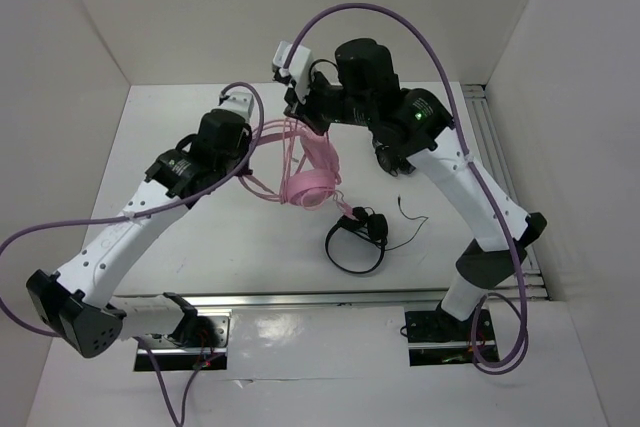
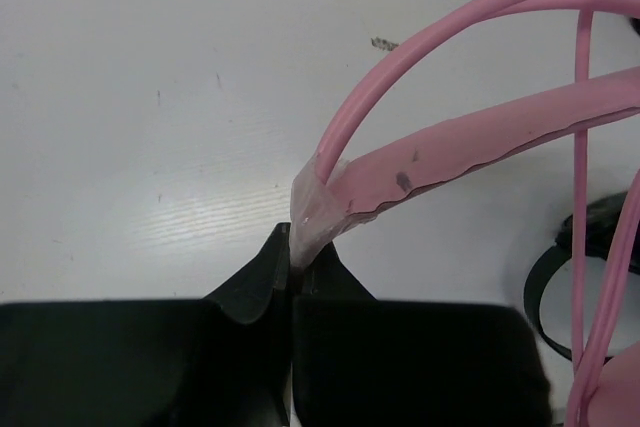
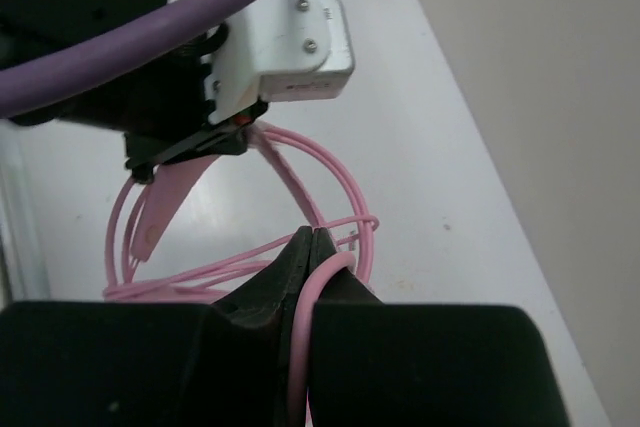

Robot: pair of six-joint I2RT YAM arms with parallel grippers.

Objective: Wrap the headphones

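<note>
The headphones (image 1: 312, 185) hung above the white table (image 1: 200, 247) a little above the centre of the top view, held up between the two arms, with a round padded cup lowest and the wire headband arching up to the left. In the left wrist view, the left gripper (image 2: 293, 252) sat at the bottom centre, its jaws pressed together on the clear-wrapped end of the flat pink headband (image 2: 480, 127), which ran up toward the right edge of the frame beside a thinner pink wire. In the right wrist view, the right gripper (image 3: 312, 247) sat at lower centre, its jaws pinching the thin pink cable (image 3: 338, 263). The cable looped loosely above the fingertips and trailed off to the left over the table. A smaller pair of black headphones (image 1: 372, 227) lay on the table just below and right of the pink cup, apart from it.
</note>
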